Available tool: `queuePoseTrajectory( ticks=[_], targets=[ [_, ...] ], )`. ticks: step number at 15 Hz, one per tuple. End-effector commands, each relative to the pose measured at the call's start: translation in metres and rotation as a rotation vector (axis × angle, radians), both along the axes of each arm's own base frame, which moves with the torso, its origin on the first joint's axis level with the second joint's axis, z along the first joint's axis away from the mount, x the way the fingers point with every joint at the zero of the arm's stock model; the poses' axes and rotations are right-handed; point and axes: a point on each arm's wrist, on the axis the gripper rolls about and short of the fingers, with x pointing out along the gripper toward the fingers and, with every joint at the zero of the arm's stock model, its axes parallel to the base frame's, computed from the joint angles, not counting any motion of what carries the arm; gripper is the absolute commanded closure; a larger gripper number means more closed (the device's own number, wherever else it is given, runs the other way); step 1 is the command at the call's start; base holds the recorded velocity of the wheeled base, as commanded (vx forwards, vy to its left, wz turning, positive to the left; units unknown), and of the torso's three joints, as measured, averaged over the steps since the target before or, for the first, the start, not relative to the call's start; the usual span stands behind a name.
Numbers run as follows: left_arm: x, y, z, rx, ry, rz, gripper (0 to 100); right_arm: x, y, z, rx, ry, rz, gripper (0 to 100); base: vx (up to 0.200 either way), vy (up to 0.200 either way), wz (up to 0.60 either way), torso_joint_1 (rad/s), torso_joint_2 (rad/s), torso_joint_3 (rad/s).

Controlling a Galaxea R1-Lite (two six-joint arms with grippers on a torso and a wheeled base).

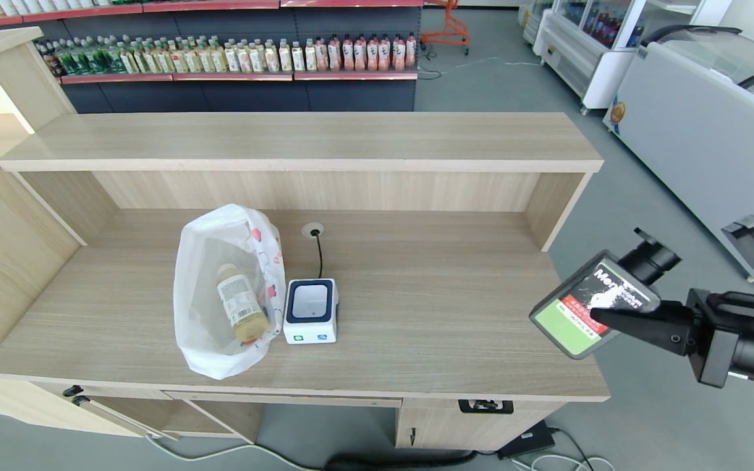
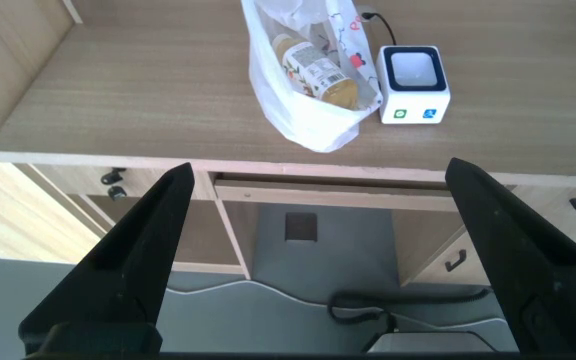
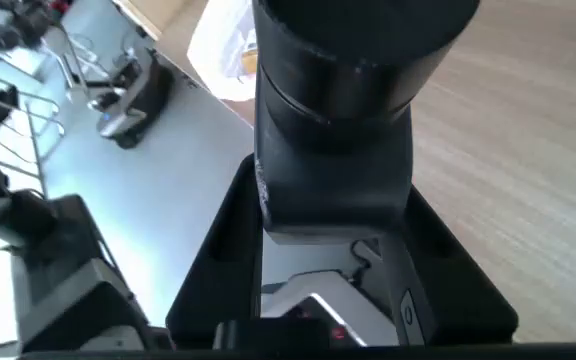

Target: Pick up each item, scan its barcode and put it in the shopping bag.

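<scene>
Right gripper [image 1: 603, 309] is clamping the dark bottle [image 1: 570, 322] off the counter's [image 1: 449, 314] right end, so I'd be swinging it over the scanner [image 1: 311, 309] beside the shopping bag [image 1: 210, 261], barcode face toward the window, while left gripper [image 2: 318, 170] is hanging spread apart.

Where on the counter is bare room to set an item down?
Bare: the wide counter stretch from the barcode scanner to the right side wall, and the strip left of the shopping bag. Crowded: where bag and scanner stand close together.
</scene>
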Motion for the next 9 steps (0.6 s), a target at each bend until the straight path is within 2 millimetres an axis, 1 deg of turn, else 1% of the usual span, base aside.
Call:
queuePoseTrajectory(
  ticks=[1,3,5,9],
  targets=[
    [0.0,0.0,0.0,-0.001,0.0,0.0,0,0.006,0.01,0.015,0.131,0.098,0.015,100,0.0,0.0,0.0,0.0,0.0,0.0],
    [0.0,0.0,0.0,-0.001,0.0,0.0,0,0.01,0.013,0.026,0.285,0.234,0.012,100,0.0,0.0,0.0,0.0,0.0,0.0],
    [0.0,0.0,0.0,0.0,0.0,0.0,0,0.014,0.015,0.027,0.343,0.296,0.018,100,0.0,0.0,0.0,0.0,0.0,0.0],
    [0.0,0.0,0.0,0.003,0.0,0.0,0,0.02,0.016,0.022,0.34,0.322,0.019,100,0.0,0.0,0.0,0.0,0.0,0.0]
  ],
)
